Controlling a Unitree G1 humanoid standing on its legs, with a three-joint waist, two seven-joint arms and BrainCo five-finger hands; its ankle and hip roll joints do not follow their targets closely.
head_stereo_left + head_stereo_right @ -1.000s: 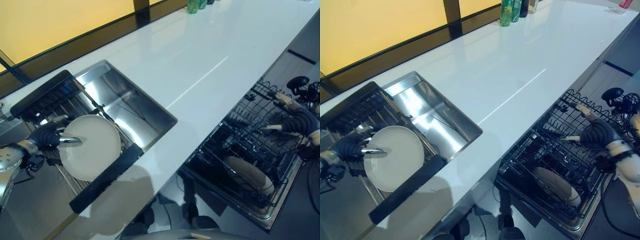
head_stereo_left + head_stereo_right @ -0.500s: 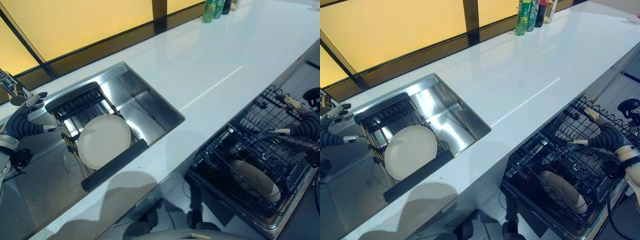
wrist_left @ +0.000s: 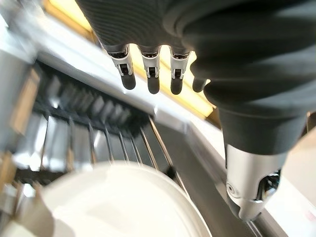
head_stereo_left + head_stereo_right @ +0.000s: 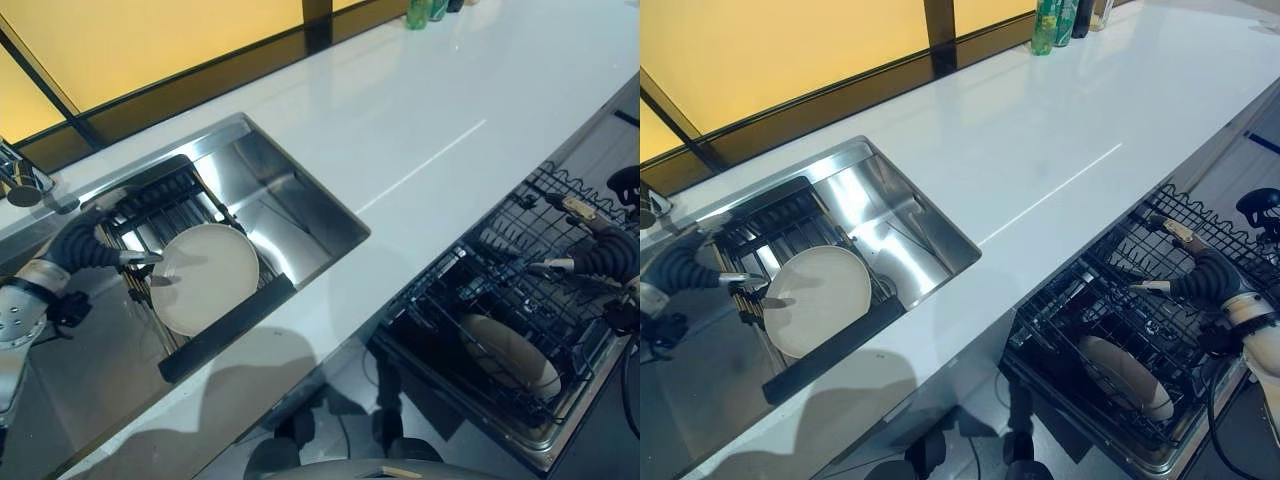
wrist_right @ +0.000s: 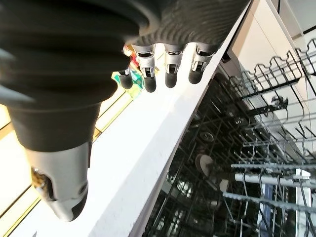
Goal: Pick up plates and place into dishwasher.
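While the left hand (image 4: 85, 243) is hovering at the left of the frame just beside the plate's rim, its fingers (image 3: 150, 74) are reaching out straight and relaxed over the drying rack (image 4: 160, 210), with the thumb (image 3: 252, 190) apart and nothing grasped. That cream plate (image 4: 205, 277) is lying in the rack inside the steel sink (image 4: 300, 205), at the centre-left of the frame. It is tilting, its face turned up and toward the lower left, its lower edge resting against the rack's black bar (image 4: 225, 328) that is running diagonally from lower left to upper right. Being round, it is showing no long axis. Whether the thumb tip is touching the rim cannot be told.

At the right edge of the frame, the right hand (image 4: 1205, 280) is hanging over the pulled-out dishwasher rack (image 4: 1110, 330), fingers (image 5: 170, 74) extended and loose, holding nothing. A second plate (image 4: 1125, 375) is leaning in that wire rack at the lower right, its long outline running from upper left to lower right.

Across the middle, the white countertop (image 4: 400, 110) is stretching toward the upper right, where green bottles (image 4: 1055, 20) are standing at the top edge.
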